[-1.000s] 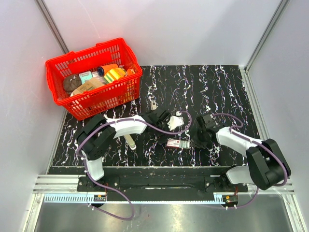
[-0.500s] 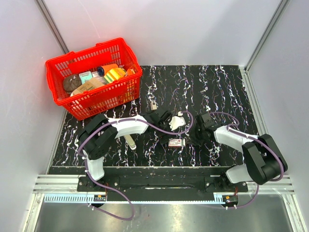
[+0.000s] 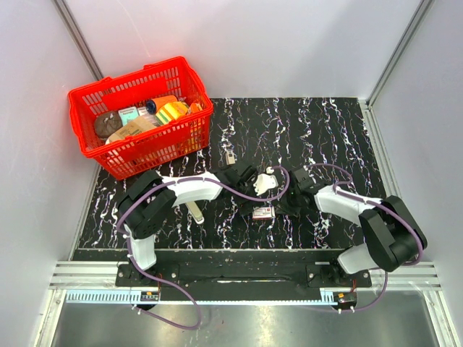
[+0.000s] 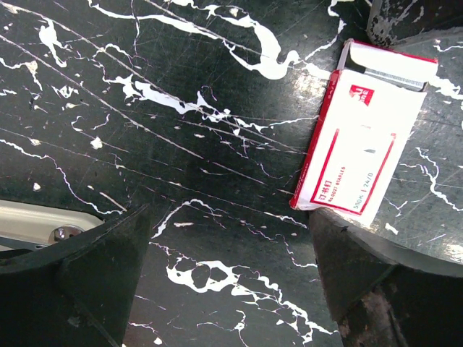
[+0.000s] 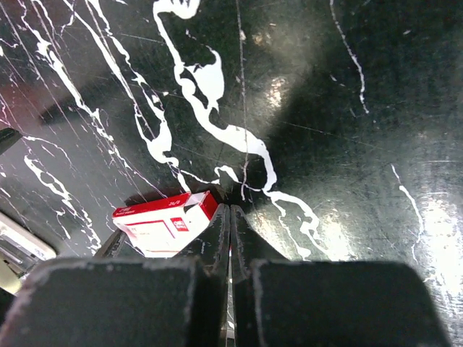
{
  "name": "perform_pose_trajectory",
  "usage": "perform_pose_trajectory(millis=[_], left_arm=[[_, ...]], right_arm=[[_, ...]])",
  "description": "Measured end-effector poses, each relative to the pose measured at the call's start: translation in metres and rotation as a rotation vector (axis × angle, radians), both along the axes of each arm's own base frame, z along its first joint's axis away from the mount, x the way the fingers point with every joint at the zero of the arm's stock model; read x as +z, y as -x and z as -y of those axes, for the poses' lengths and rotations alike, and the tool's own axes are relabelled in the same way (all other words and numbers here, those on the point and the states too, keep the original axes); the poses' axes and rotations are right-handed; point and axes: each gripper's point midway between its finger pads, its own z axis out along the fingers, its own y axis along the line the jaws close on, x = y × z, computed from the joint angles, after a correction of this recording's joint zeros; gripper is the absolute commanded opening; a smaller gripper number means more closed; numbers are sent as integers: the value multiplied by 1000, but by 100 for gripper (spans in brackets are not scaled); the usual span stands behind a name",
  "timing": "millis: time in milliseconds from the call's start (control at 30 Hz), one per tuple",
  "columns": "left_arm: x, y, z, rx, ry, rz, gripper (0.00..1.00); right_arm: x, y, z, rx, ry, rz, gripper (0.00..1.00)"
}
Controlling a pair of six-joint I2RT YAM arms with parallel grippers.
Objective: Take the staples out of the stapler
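A pale cream-silver bar, which I take for the stapler, lies left of my left gripper [image 3: 246, 183]. In the left wrist view its cream edge with a metal rivet [image 4: 43, 220] shows partly behind one finger. My left gripper [image 4: 230, 217] is open and empty over bare table. A red-and-white staple box [image 3: 263, 212] lies ahead of it [image 4: 362, 137], its top flap open. My right gripper [image 3: 284, 207] is shut, its fingertips [image 5: 229, 208] low at the table, right beside the box [image 5: 163, 220].
A red basket [image 3: 123, 76] full of items stands at the far left. The pale cream stapler [image 3: 197, 212] lies under the left forearm. A small pale object [image 3: 230, 156] lies behind the left gripper. White walls close in both sides.
My right gripper has moved left and a little away from me. The staple box has shifted slightly left and looks shorter. The left arm has barely moved.
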Motion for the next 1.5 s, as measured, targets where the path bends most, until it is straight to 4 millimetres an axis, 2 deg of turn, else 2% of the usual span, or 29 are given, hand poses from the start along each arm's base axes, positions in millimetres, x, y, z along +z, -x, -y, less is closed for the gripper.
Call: perform_pose_trajectory(millis=[333, 467, 567, 700, 867, 933, 1067, 1167, 1267, 1333, 1400, 1500], left_arm=[[-1, 2, -6, 7, -24, -17, 94], [-1, 1, -8, 12, -29, -20, 96], [-1, 1, -9, 14, -33, -18, 99], [0, -5, -19, 45, -41, -32, 99], [5, -9, -60, 145, -75, -83, 99], [19, -11, -75, 189, -66, -93, 99], [69, -11, -82, 223, 31, -64, 99], [117, -12, -81, 227, 129, -25, 99], [158, -14, -82, 239, 218, 23, 99], [177, -15, -88, 258, 255, 50, 99], [190, -16, -94, 280, 282, 72, 99], [199, -17, -106, 321, 299, 79, 99]], right_arm=[[-1, -5, -17, 34, 45, 20, 0], [0, -6, -18, 30, 51, 22, 1], [0, -5, -17, 27, 57, 24, 7], [1, -6, -19, 30, 59, 31, 21], [4, -4, -28, 69, 54, 45, 38], [5, -3, -28, 82, 65, 44, 42], [7, 1, -19, 104, 126, 28, 56], [11, 2, -12, 122, 169, 20, 76], [28, -2, -9, 149, 193, 43, 91], [46, -11, -12, 173, 199, 78, 94], [65, -23, -17, 194, 198, 124, 96], [91, -37, -24, 217, 194, 188, 99]])
